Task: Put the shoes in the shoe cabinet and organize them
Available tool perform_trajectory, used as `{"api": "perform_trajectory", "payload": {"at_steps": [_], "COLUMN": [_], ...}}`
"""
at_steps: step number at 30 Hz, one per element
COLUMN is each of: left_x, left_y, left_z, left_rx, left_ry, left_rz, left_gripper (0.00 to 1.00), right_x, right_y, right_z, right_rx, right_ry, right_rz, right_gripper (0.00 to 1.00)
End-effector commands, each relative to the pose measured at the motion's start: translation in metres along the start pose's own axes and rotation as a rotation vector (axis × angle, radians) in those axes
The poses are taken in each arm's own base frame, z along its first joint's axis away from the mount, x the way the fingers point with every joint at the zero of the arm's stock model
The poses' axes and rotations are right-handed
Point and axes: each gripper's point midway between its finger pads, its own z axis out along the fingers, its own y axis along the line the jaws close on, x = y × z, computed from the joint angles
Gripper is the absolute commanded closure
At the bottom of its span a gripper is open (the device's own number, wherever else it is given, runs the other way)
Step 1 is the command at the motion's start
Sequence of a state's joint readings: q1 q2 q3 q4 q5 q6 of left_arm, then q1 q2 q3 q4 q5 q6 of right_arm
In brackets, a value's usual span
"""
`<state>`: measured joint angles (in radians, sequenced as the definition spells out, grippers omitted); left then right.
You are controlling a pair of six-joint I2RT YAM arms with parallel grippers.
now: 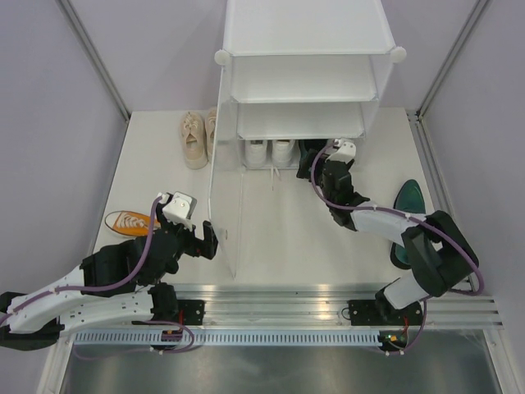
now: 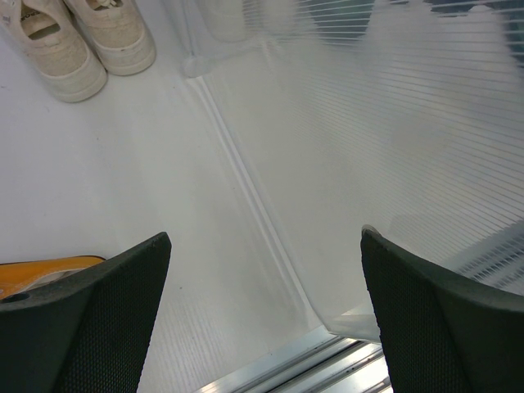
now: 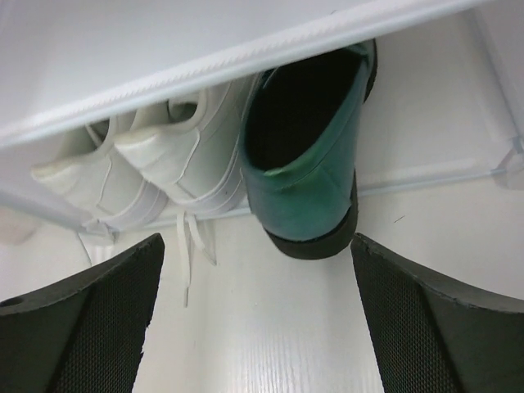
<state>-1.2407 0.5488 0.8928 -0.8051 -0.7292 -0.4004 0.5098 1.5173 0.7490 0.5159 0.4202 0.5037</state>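
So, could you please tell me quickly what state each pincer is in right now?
Left pincer: open, holding nothing.
Right pincer: open, empty; the green heel sits just ahead of it in the cabinet.

Our left arm [image 1: 82, 300] is raised and bent at the elbow left of the shoe cabinet [image 1: 303, 25]. Its wrist is turned toward the cabinet's near left side panel, and our left gripper [image 1: 210, 240] has its jaws spread wide just beside that panel. Our right arm [image 1: 385, 215] bends at the elbow right of the cabinet and reaches toward its bottom tier, where our right gripper [image 1: 312, 154] also stands wide apart.
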Motion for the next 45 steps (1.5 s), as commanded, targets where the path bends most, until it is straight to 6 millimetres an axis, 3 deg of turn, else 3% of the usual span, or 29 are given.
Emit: {"api": "perform_trajectory", "payload": {"at_steps": [1,2,5,17,21,26,33,36,41,45], "left_x": [-0.007,-0.007,-0.007,-0.007,-0.007,-0.006,-0.007,-0.006,-0.006,-0.006], "left_y": [-0.003,-0.003,-0.003,-0.002,-0.001,-0.001,0.0,0.0,0.001,0.001], "left_z": [0.0,0.001,0.001,0.001,0.001,0.002,0.002,0.002,0.002,0.002], "left_rx": [0.018,0.018,0.017,0.011,0.006,0.002,-0.003,-0.005,-0.007,-0.007], "left_ry": [-0.025,-0.025,-0.026,-0.028,-0.029,-0.029,-0.031,-0.028,-0.029,-0.029], "left_rz": [0.004,0.004,0.006,0.009,0.01,0.011,0.012,0.015,0.015,0.015], "left_gripper": [0.0,0.0,0.0,0.0,0.0,0.0,0.0,0.0,0.0,0.0], "right_x": [0.005,0.017,0.024,0.035,0.035,0.036,0.025,0.017,0.004,-0.003], "right_y": [0.01,0.003,-0.009,-0.005,-0.007,-0.01,-0.012,-0.01,-0.006,-0.007], "right_z": [0.004,0.009,0.019,0.069,0.082,0.089,0.096,0.098,0.105,0.111], "right_rx": [0.01,0.051,0.148,0.191,0.169,0.169,0.167,0.165,0.16,0.168], "right_ry": [-0.037,-0.02,-0.028,-0.008,0.003,0.007,-0.02,-0.043,-0.071,-0.084], "right_rz": [-0.126,-0.159,-0.187,-0.225,-0.184,-0.207,-0.218,-0.217,-0.225,-0.229], "right_gripper": [0.02,0.02,0.02,0.05,0.21,0.27,0.61,0.71,0.83,0.85]}}
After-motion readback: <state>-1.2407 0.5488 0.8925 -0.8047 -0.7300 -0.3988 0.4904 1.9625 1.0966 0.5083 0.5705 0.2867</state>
